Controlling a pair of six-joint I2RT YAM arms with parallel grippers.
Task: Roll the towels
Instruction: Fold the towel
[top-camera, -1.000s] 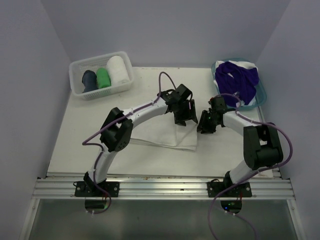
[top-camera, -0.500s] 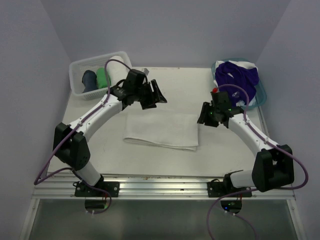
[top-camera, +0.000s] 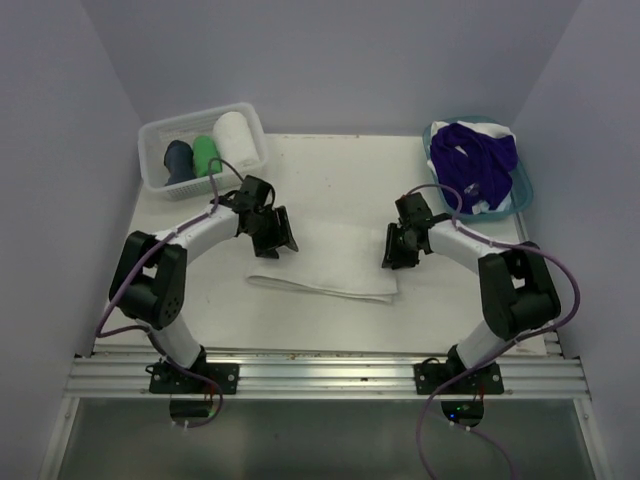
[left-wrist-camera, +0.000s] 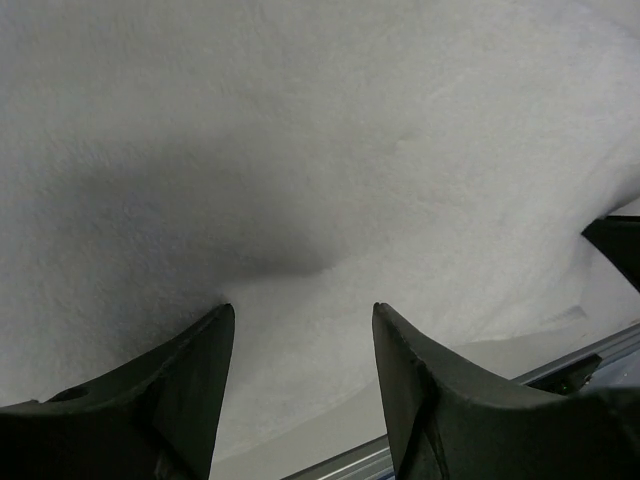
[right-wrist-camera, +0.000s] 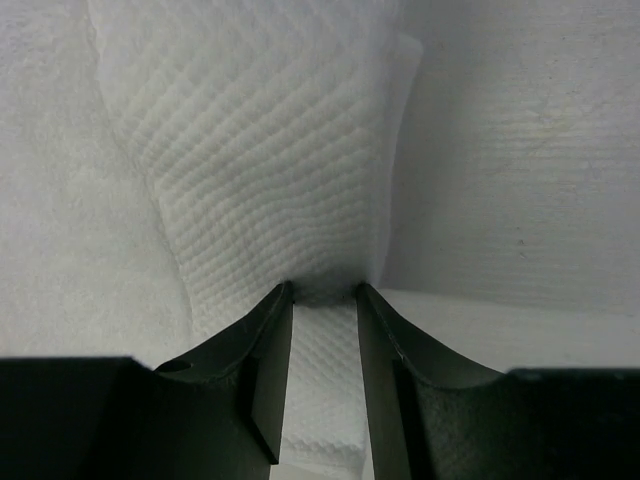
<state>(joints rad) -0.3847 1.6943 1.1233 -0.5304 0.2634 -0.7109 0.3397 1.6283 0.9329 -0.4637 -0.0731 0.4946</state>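
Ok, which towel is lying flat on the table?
The big white towel mid-table, the only one spread out. The navy roll, green roll and white roll sit in the basket; the purple towel is bunched in the blue tub.

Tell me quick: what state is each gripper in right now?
Left gripper: open, jaws apart with their tips above the white towel.
Right gripper: closed, pinching a fold at the towel's edge.

Matt, waffle-textured cloth towel (right-wrist-camera: 250, 150)
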